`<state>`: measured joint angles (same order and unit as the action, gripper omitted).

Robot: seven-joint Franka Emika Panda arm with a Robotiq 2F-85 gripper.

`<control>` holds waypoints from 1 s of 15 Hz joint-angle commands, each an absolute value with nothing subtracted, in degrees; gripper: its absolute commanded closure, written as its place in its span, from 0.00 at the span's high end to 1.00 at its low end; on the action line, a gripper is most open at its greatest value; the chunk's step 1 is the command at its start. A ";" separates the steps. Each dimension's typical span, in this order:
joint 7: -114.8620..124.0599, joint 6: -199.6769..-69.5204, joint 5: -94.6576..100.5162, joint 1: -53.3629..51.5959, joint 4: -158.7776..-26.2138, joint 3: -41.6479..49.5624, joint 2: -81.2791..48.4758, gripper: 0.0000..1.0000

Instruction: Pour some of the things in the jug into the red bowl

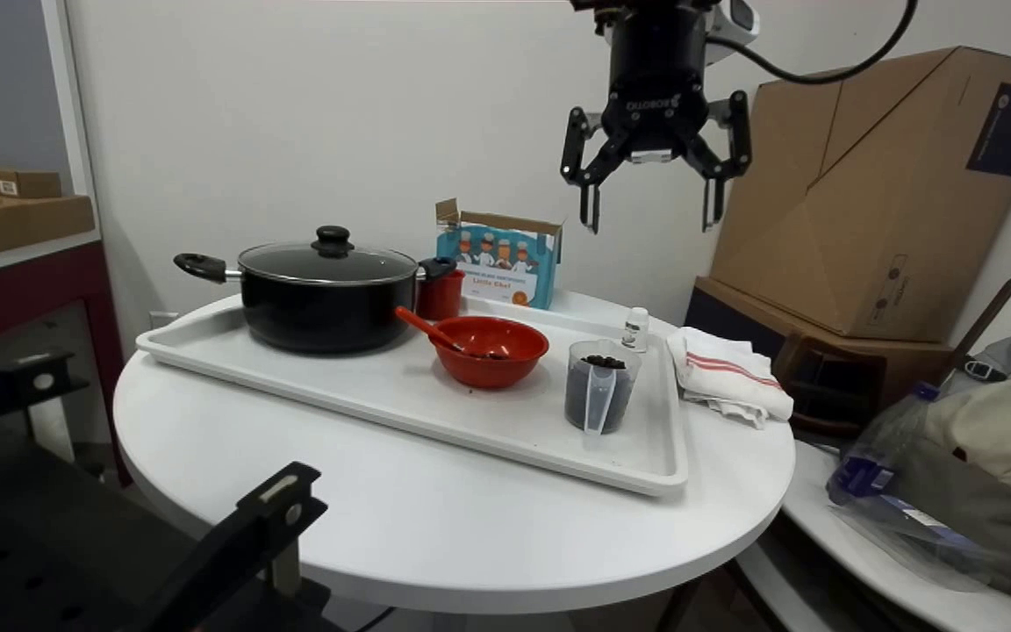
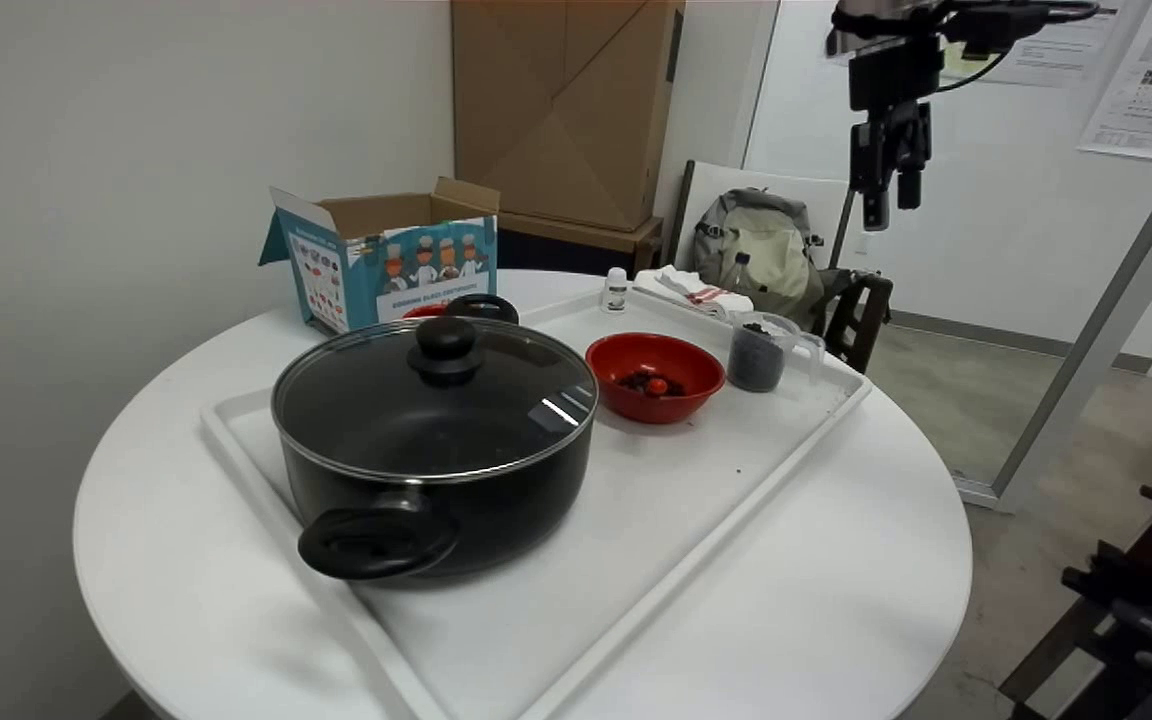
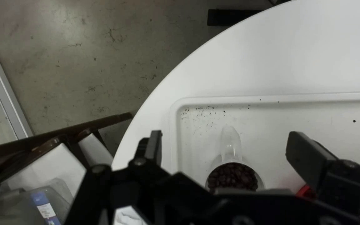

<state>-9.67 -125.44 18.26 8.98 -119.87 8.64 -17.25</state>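
The jug (image 1: 599, 395) is a clear plastic cup filled with dark beans; it stands upright on the white tray. It also shows in an exterior view (image 2: 758, 360) and, from above with its clear handle, in the wrist view (image 3: 232, 176). The red bowl (image 1: 492, 364) sits beside it with some dark beans and a red spoon (image 1: 431, 329) in it; the bowl also shows in an exterior view (image 2: 654, 378). In the wrist view only a sliver of the bowl (image 3: 306, 192) shows. My gripper (image 1: 651, 211) is open and empty, high above the jug.
A large black lidded pot (image 1: 330, 303) stands on the tray (image 1: 418, 421), a red cup (image 1: 441, 297) behind it. A small white bottle (image 1: 636, 329), a folded towel (image 1: 729, 373) and a blue box (image 1: 505, 263) are near the back. Specks lie in a tray corner.
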 commanded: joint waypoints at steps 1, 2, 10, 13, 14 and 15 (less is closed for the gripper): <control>-12.06 -128.59 19.26 8.22 -116.83 7.49 -21.51 1.00; -12.29 -129.52 18.93 8.22 -116.51 7.30 -22.47 1.00; -14.76 -132.13 17.69 9.94 -112.67 7.01 -30.95 1.00; -15.34 -133.81 17.79 10.27 -111.03 6.89 -33.64 1.00; -15.59 -134.19 17.76 10.36 -110.39 6.85 -34.49 1.00; -16.13 -134.50 17.38 10.65 -109.90 6.62 -35.34 1.00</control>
